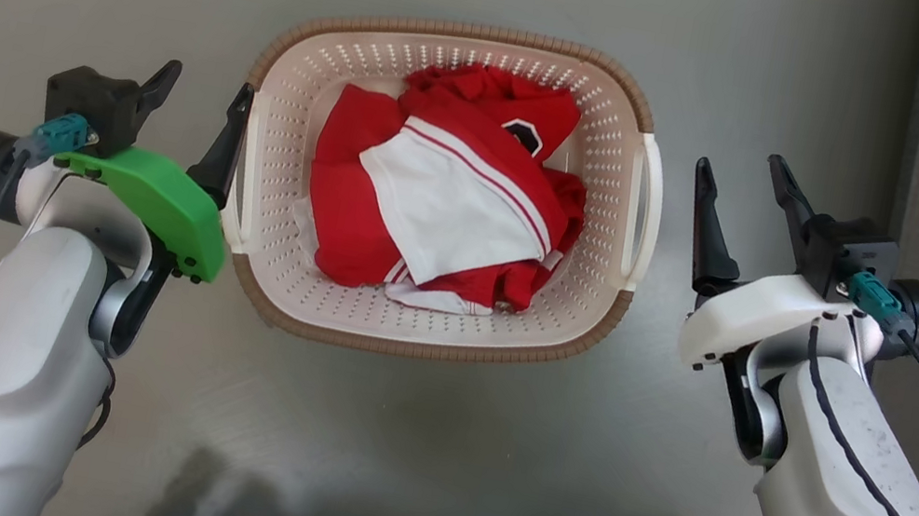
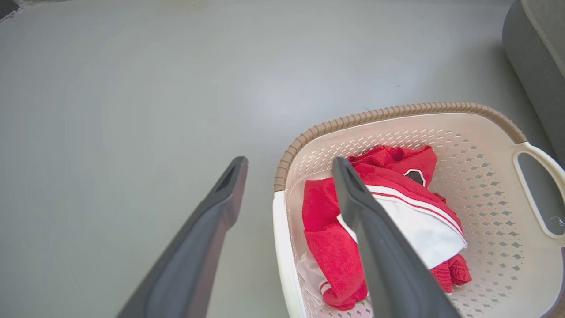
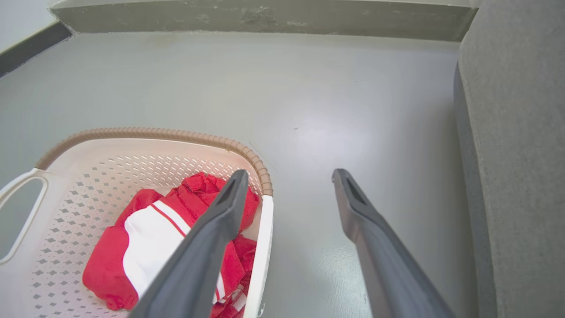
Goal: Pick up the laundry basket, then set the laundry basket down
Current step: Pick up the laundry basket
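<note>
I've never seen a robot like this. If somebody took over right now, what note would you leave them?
Left gripper: open, inner finger close beside the left handle of the laundry basket; contact unclear.
Right gripper: open, a gap away from the right handle.
Laundry basket: upright on the grey floor, red and white clothes inside, held by nothing.
Done: both arms flank the basket.
Left: likely grip both handles, lift, set down; whether a lift already happened cannot be told.
</note>
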Controlling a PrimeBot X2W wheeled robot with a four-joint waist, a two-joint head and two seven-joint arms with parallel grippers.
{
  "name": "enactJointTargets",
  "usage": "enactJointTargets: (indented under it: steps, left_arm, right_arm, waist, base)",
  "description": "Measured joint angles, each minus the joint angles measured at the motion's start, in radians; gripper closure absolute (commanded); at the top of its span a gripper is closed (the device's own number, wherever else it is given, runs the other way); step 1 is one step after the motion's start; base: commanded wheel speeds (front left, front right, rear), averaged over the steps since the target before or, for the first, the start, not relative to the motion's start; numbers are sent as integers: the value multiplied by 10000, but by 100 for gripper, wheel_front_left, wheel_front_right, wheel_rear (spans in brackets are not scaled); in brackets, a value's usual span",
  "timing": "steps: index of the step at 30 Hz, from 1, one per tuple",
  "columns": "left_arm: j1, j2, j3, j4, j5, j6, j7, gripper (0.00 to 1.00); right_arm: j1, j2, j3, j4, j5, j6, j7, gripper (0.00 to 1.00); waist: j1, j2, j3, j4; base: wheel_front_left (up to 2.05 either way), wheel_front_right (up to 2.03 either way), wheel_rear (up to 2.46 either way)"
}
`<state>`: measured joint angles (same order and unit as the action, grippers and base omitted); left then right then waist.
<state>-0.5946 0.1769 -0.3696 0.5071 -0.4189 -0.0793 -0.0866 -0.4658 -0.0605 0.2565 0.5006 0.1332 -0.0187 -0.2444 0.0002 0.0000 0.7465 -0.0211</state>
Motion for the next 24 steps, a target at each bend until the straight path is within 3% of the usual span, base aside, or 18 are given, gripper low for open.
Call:
enactJointTargets:
  steps: [24]
  left_arm:
    - [-1542,-240,-581,3005,-355,-437,-387,0]
  right_arm:
    - [-1166,-17,1444,1833,1248,86,-13,0]
  waist:
    - [-1,0,1612,105]
  base:
    - [0,0,0]
